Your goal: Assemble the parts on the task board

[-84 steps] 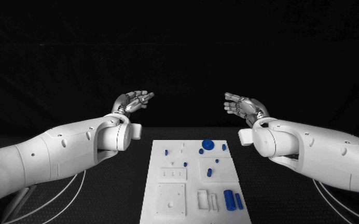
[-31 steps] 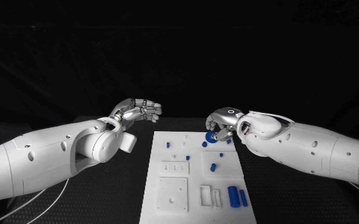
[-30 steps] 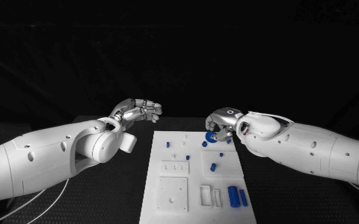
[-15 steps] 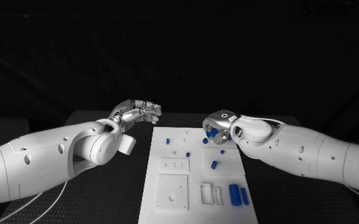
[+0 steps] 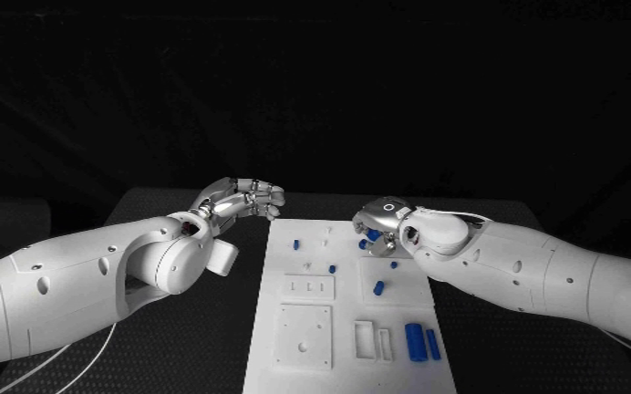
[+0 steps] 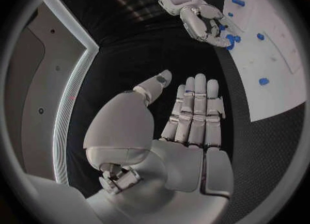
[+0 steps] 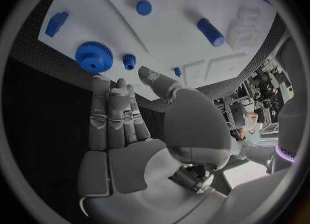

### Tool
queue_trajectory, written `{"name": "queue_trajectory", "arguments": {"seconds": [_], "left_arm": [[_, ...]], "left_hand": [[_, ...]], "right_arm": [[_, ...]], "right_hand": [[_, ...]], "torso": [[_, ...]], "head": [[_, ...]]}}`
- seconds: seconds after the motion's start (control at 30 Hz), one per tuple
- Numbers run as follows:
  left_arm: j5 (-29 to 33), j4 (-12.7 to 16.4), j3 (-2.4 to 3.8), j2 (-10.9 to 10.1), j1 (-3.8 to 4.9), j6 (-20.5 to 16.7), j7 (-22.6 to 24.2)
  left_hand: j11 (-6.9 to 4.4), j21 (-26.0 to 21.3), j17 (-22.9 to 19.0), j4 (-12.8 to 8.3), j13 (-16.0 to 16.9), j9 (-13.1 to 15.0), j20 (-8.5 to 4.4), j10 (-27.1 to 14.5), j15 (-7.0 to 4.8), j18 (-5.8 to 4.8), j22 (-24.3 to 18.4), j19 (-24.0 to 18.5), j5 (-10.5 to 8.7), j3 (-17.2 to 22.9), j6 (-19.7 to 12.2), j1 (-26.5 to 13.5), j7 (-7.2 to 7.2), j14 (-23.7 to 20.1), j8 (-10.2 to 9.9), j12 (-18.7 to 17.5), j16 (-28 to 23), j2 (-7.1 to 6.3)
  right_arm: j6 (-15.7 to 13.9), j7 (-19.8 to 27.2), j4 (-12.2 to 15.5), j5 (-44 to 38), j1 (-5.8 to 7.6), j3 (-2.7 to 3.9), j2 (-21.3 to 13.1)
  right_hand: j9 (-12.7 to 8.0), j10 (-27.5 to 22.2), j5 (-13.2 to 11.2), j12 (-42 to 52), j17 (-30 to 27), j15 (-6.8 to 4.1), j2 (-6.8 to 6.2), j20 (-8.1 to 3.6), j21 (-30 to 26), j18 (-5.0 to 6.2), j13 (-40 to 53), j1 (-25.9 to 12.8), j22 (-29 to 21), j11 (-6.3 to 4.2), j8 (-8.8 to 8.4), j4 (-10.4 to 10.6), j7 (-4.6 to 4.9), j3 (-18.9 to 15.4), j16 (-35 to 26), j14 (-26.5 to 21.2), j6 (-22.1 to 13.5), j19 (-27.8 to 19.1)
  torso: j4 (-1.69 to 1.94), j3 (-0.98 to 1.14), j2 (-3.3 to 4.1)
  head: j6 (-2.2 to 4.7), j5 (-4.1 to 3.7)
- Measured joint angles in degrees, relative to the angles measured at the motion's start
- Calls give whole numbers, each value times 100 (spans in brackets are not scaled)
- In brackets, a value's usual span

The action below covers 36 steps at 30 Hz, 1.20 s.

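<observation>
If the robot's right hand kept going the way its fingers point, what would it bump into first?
Probably the big blue gear on the task board: the right hand points its fingers toward it, though depth is unclear.

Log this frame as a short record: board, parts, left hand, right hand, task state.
board: white task board on the black table
parts: large blue gear beside a small blue gear; blue cylinder lying further along the board
left hand: left hand off the board's edge, holds nothing
right hand: right hand over the board's far end, fingers straight, nothing in them
task state: parts lie loose, unassembled
</observation>
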Motion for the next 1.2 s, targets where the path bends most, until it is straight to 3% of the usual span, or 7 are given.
{"name": "queue_trajectory", "arguments": {"seconds": [0.53, 0.9, 1.2], "left_arm": [[-2, 15, 5, -14, 0, 9, -3], [-3, 15, 5, -15, 0, 12, -7], [-4, 7, 5, -20, 0, 13, -16]], "left_hand": [[20, 0, 0, 0, -5, -5, -20, -20, 0, -19, -1, -21, 0, 0, -21, 0, 21, 0, 0, 0, 0, 0], [20, 0, 0, 0, -5, -10, -21, -20, -6, -41, -2, -21, 0, 0, -21, -23, 21, -34, 0, -22, 0, 23], [20, 0, 0, 0, -5, -9, -20, -20, 0, -42, -3, -21, 0, 0, -21, -46, 21, -40, 0, -22, 0, 0]], "right_arm": [[6, -8, -131, -84, -46, -1, 27], [4, -7, -151, -95, -77, 13, 62], [-56, -4, -192, -132, -64, 30, 53]], "right_hand": [[-5, 1, -22, 0, -38, -1, 0, 1, 31, -2, 1, 0, -1, 0, 0, 10, 0, 41, 45, 1, 0, 1], [1, 80, -68, 2, -112, -38, 3, -32, 98, -24, 38, 3, -1, -54, 0, 17, -43, 78, 111, -28, 48, 8], [13, 184, -67, 45, -167, -75, 79, -33, 175, -28, 44, 29, -2, -85, 30, -4, -46, 99, 147, -47, 141, 9]], "torso": [[77, -31, 140], [83, -43, 208], [81, -54, 248]], "head": [[17, -68], [52, -55], [66, -54]]}}
